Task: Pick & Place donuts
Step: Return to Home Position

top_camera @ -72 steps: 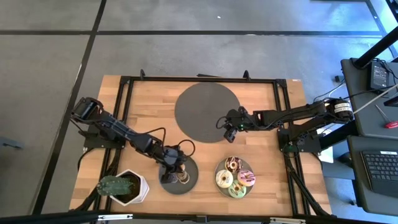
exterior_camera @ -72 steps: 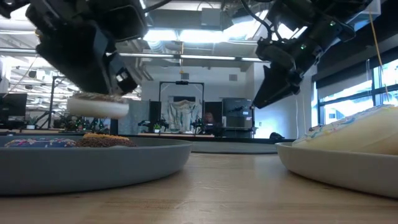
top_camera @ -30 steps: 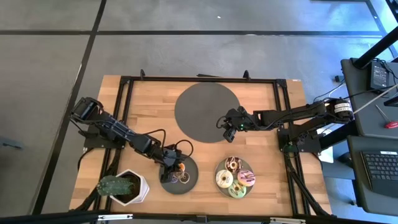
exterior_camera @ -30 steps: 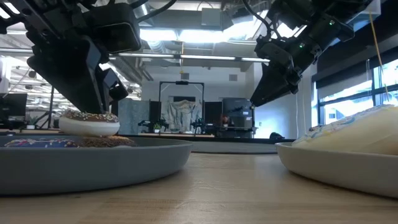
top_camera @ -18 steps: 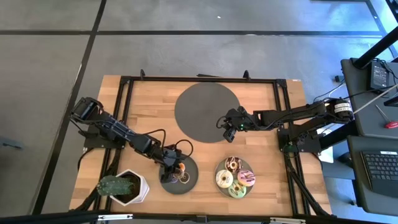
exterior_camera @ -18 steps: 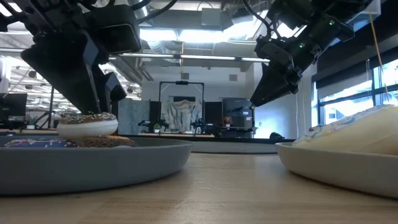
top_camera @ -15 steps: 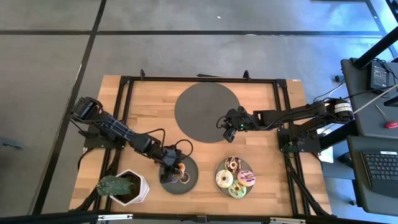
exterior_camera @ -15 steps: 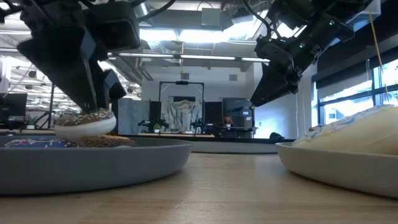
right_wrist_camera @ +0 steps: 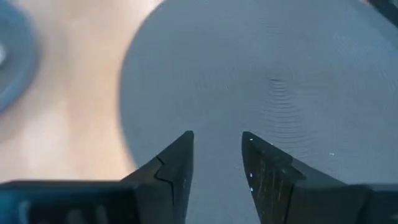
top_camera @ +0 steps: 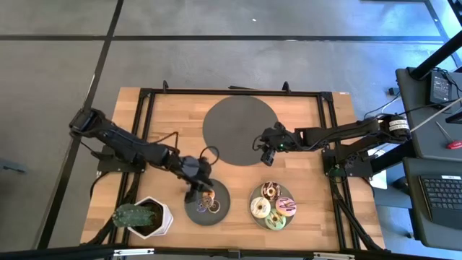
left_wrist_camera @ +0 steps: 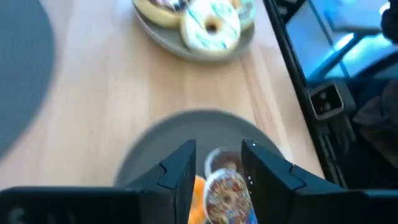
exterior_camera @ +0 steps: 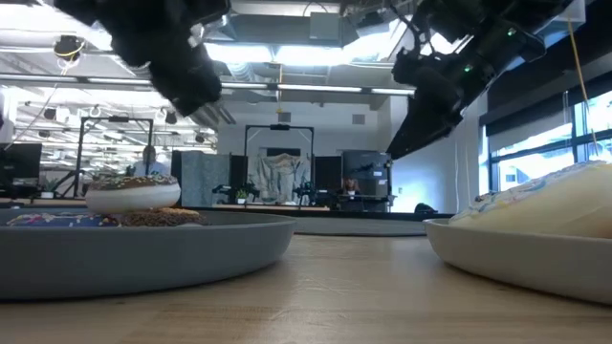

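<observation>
The picking appears to be finished: four large donuts (top_camera: 259, 209) are lying on the gray plate (top_camera: 289, 192) at the near right, and four mini donuts (top_camera: 208, 205) are crowding the dark plate (top_camera: 222, 196) just left of it, with one sitting on top of another in the low view. No donut is lying loose on the table (top_camera: 173, 123), so I judge that only sending the arms home is left. The left gripper (top_camera: 193, 189) is hanging above the far edge of the dark plate, its fingers (left_wrist_camera: 181, 163) apart and holding nothing, with the minis showing below them. The right gripper (top_camera: 261, 148) is hovering over the right edge of the round mat (top_camera: 234, 126), its fingers (right_wrist_camera: 177, 155) likewise spread and empty. The table is pale wood in a black frame, carrying the bare mat at the far middle and a potted plant (top_camera: 133, 215) at the near left corner. Around it gray flooring is showing, a desk with a keyboard (top_camera: 440, 198) is standing to the right, and the low view is looking into a bright workshop with ceiling lights and windows.
</observation>
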You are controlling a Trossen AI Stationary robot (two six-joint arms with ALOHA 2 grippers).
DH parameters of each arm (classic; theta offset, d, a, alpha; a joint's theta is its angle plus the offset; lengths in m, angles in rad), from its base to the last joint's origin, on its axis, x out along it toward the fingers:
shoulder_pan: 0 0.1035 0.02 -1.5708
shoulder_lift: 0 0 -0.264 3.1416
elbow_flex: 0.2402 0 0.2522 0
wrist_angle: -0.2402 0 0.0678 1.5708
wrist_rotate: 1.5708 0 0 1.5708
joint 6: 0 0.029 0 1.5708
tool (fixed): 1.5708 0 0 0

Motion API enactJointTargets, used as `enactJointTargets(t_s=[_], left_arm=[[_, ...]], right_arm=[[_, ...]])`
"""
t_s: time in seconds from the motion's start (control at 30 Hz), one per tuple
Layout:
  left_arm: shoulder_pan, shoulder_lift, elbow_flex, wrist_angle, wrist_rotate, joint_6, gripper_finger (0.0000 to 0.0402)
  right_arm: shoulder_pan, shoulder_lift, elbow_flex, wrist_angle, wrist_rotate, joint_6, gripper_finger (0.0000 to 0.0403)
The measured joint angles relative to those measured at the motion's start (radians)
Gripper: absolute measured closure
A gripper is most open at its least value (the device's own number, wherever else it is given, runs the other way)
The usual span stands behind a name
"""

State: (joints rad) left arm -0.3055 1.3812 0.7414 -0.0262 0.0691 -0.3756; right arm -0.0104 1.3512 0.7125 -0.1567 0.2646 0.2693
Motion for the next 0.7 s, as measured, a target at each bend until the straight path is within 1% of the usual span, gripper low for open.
enactJointTargets(t_s=[0.1, 0.17, 0.27, 0.33, 0.47, 0.53, 0.7], left_arm=[[0.030, -0.033, 0.000, 0.014, -0.002, 0.020, 0.0275], [0.052, -0.064, 0.000, 0.019, 0.002, 0.078, 0.0275], [0.113, -0.110, 0.000, -0.001, 0.003, 0.142, 0.0274], [0.164, -0.139, 0.000, -0.039, 0.000, 0.160, 0.0274], [0.253, -0.188, -0.003, -0.093, 0.001, 0.209, 0.0275], [0.289, -0.219, -0.042, -0.061, 0.002, 0.224, 0.0276], [0.365, -0.330, -0.241, 0.170, 0.020, 0.193, 0.0275]], right_arm=[[0.002, -0.048, 0.001, -0.034, -0.086, -0.048, 0.0265], [0.003, -0.092, -0.013, -0.044, -0.114, -0.075, 0.0265], [0.003, -0.181, -0.084, -0.026, -0.081, -0.090, 0.0265], [0.002, -0.260, -0.152, -0.018, -0.051, -0.062, 0.0265], [0.002, -0.447, -0.280, 0.007, -0.049, -0.021, 0.0265], [0.006, -0.554, -0.324, 0.012, -0.065, -0.013, 0.0265], [0.016, -0.811, -0.429, -0.019, -0.082, -0.016, 0.0265]])
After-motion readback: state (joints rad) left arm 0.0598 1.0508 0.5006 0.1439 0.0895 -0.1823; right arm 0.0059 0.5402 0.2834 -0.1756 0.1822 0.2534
